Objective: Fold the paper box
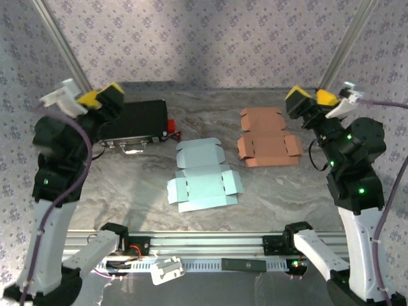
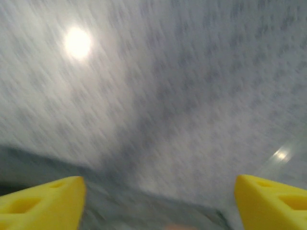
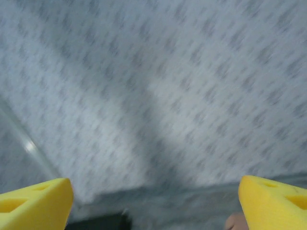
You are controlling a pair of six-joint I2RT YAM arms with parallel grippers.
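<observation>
A flat, unfolded light blue paper box (image 1: 203, 175) lies in the middle of the marble table. Behind it and to the right lies a flat orange-brown paper box (image 1: 266, 139). My left gripper (image 1: 105, 97) is raised at the back left, well away from both sheets. My right gripper (image 1: 311, 100) is raised at the back right, just right of the orange sheet. In the left wrist view the yellow fingers (image 2: 43, 201) stand wide apart and open, with blurred wallpaper between them. The right wrist view shows its fingers (image 3: 273, 201) open too, with a sliver of the orange sheet (image 3: 235, 223) at the bottom edge.
A black box (image 1: 137, 122) with a red part (image 1: 171, 125) sits at the back left, under my left gripper. Patterned walls close in the back and sides. A metal rail (image 1: 204, 242) runs along the near edge, with a white piece (image 1: 167, 270) below it.
</observation>
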